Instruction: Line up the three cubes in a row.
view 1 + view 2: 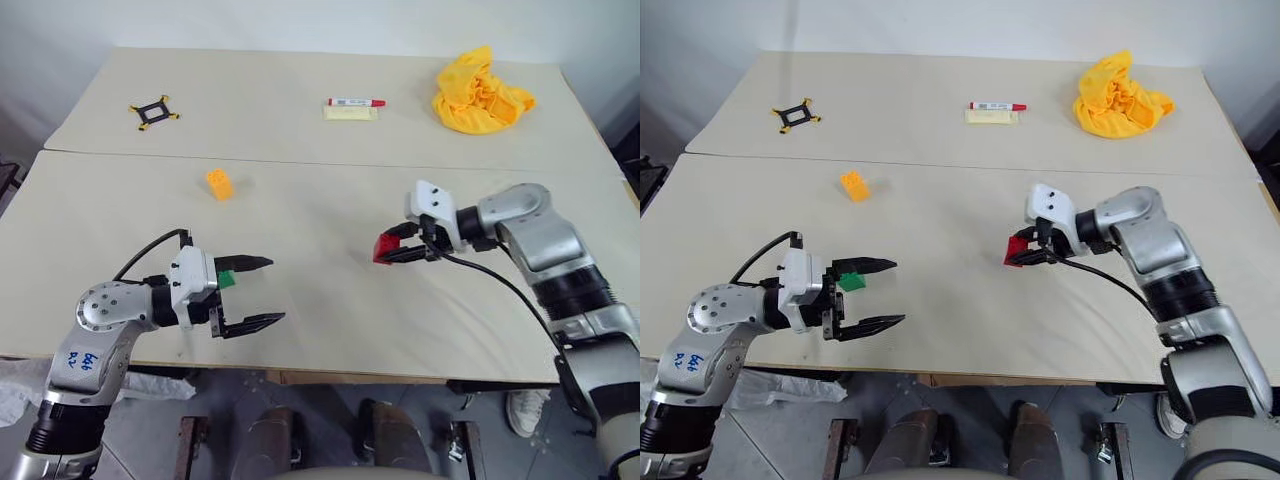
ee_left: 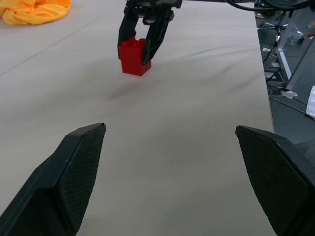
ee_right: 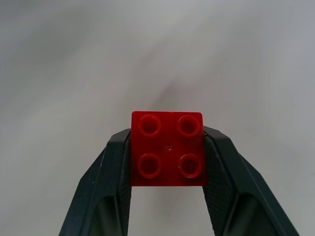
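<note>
Head view: red brick gripped, two bricks lying loose

Pale beige table [image 1: 330, 300] carries a crumpled yellow cloth [image 1: 480, 92] at its far right. Right gripper [image 1: 392, 250] is clamped on the small red studded plastic brick [image 1: 384, 248], mid-table. Left gripper [image 1: 262, 292] stands spread wide, the green studded brick [image 1: 227, 280] just beside its far finger. Orange-yellow studded brick [image 1: 220, 184] sits apart, farther back

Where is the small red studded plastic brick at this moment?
The small red studded plastic brick is clamped in the right gripper over the near table's right-centre, far right of the small orange-yellow brick.
</note>
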